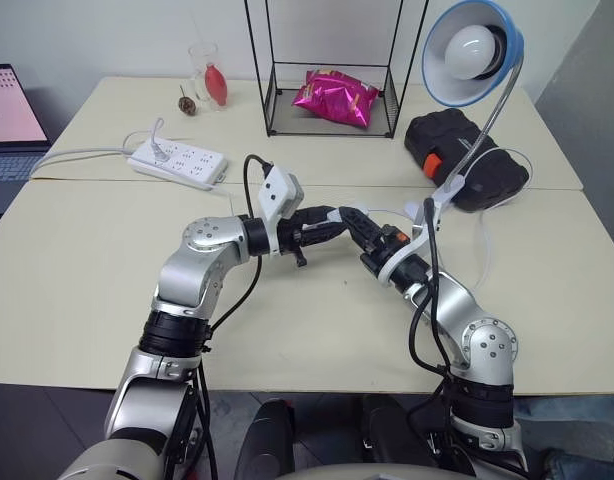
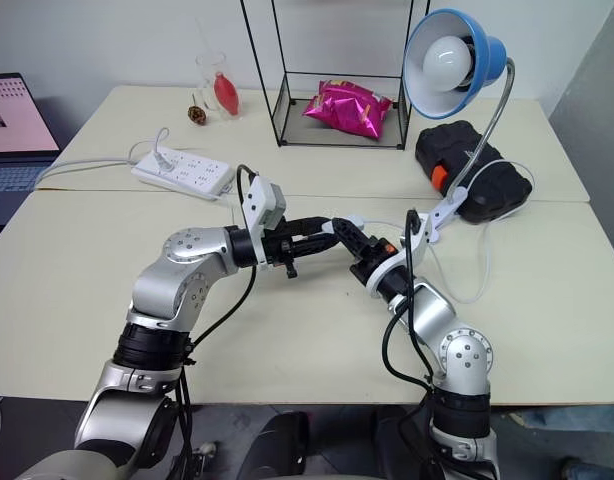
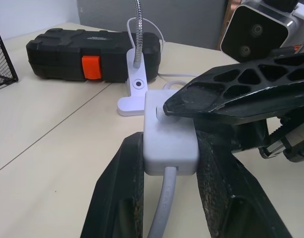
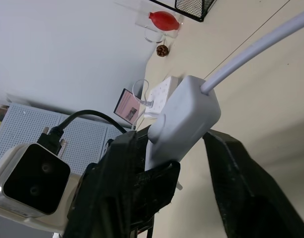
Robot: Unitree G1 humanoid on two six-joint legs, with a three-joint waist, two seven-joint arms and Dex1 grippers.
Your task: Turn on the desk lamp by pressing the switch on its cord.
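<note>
Centrally, smooth white boxy switch (image 3: 169,141) clamped by left gripper (image 3: 167,163).

On the bench (image 1: 87,250), the power strip (image 1: 177,162) lies at the far left, with a laptop (image 1: 9,120) beyond the bench's left edge. A wire rack (image 1: 332,100) stands at the far middle with a snack bag (image 1: 335,97) inside it; a glass (image 1: 209,75) stands left of the rack. A tool case (image 1: 465,155) lies at the far right, and the lamp (image 1: 472,50) is clamped just in front of it. The two tools meet over the bench's middle, the switch (image 3: 169,136) between the left tool (image 3: 167,198) fingers, the cord (image 3: 162,208) trailing from it.
</note>
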